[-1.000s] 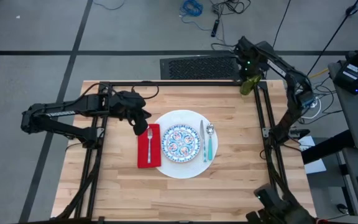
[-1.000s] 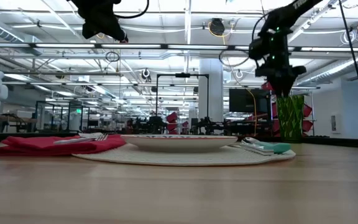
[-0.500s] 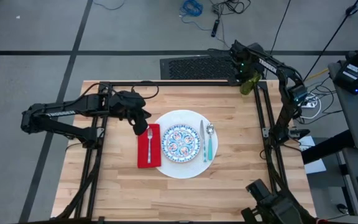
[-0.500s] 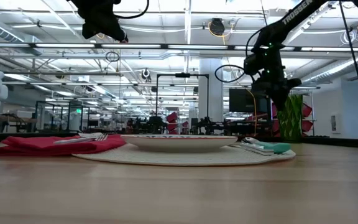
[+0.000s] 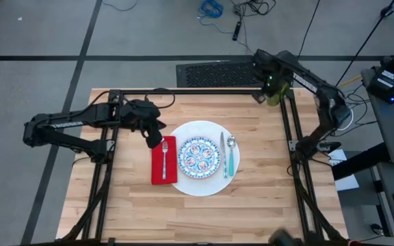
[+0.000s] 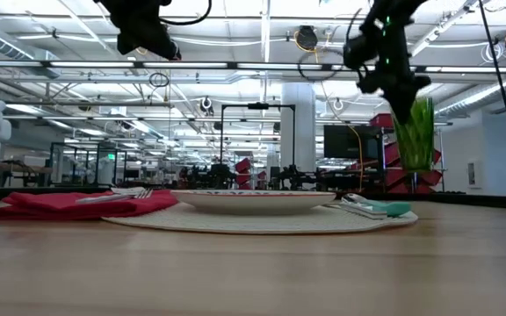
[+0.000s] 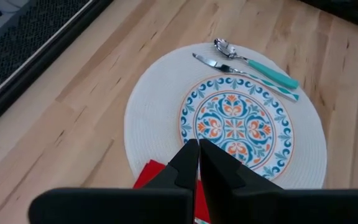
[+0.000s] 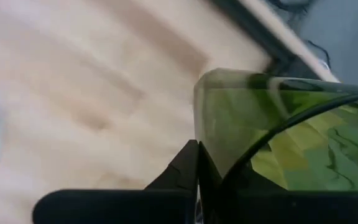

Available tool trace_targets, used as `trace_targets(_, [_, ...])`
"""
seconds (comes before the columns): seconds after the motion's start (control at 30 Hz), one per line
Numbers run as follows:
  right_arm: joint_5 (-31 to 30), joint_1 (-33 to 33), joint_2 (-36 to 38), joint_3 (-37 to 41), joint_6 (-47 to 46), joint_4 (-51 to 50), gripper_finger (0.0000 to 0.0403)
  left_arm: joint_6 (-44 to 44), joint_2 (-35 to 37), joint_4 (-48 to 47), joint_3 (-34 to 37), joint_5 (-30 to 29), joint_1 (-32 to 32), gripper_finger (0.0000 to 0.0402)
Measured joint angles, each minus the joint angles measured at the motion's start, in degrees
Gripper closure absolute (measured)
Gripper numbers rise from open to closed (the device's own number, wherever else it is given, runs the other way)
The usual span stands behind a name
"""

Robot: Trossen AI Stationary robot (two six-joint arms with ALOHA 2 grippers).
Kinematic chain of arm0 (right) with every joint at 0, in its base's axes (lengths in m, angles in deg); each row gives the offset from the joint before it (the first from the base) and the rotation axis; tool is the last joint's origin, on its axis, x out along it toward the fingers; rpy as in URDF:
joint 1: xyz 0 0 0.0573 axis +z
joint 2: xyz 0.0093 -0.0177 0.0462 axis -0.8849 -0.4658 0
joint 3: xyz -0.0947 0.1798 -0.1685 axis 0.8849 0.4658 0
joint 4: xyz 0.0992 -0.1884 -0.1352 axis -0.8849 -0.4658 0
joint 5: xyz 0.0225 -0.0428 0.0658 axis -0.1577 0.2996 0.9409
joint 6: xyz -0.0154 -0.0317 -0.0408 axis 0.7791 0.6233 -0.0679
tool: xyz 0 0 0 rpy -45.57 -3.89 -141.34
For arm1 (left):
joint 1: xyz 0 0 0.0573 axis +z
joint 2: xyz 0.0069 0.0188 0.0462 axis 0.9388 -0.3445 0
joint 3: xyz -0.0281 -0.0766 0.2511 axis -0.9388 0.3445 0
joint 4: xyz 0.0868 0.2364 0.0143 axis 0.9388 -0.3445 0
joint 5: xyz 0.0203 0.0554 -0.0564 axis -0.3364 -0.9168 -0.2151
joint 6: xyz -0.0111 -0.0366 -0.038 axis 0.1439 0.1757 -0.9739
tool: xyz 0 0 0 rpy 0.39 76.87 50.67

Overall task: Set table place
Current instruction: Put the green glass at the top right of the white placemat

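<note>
Cup [image 6: 415, 132] now lifted off table [image 5: 135, 212], raised since a second ago; right gripper [image 5: 268, 87] clamped on cup wall, far right corner, beside black frame rail. Left gripper [image 5: 154, 140] hovers above napkin, jaws together, empty. Count: one large white placemat [image 5: 183, 183], one patterned plate [image 5: 198, 157], one red napkin [image 5: 157, 171], one fork [image 5: 164, 150], one knife [image 5: 221, 147], one spoon [image 5: 230, 156]. Near half of table open.

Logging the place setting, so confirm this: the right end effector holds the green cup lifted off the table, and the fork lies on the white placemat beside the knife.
One thing is wrong: the fork lies on the red napkin, not on the white placemat, as the high view shows. The right end effector does hold the green cup off the table.
</note>
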Motion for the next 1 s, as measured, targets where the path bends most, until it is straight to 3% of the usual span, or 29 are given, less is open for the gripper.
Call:
trace_targets(0.3, [8.28, 23.48, 5.68, -0.02, -0.52, -1.13, 0.0402, -0.18, -0.37, 0.13, 2.95, 0.19, 2.87, 0.0402])
trace_targets(0.5, [9.05, 37.41, 2.97, -0.02, 7.33, 8.39, 0.0403, -1.68, -0.37, 0.00, 4.22, 1.56, 2.64, 0.0402])
trace_targets(0.67, [12.19, 41.02, -1.23, -2.08, 7.76, 14.47, 0.0403, -3.15, -0.37, 0.16, 4.22, 3.52, 2.28, 0.0402])
trace_targets(0.83, [12.21, 40.89, -10.31, -13.65, 8.45, 6.68, 0.0403, -4.60, -0.37, 0.15, 4.24, 5.18, 1.74, 0.0402])
trace_targets(1.0, [8.58, 40.22, -18.76, -24.63, 11.14, 0.77, 0.0403, -5.87, -0.37, -0.56, 4.24, 5.19, 1.14, 0.0402])
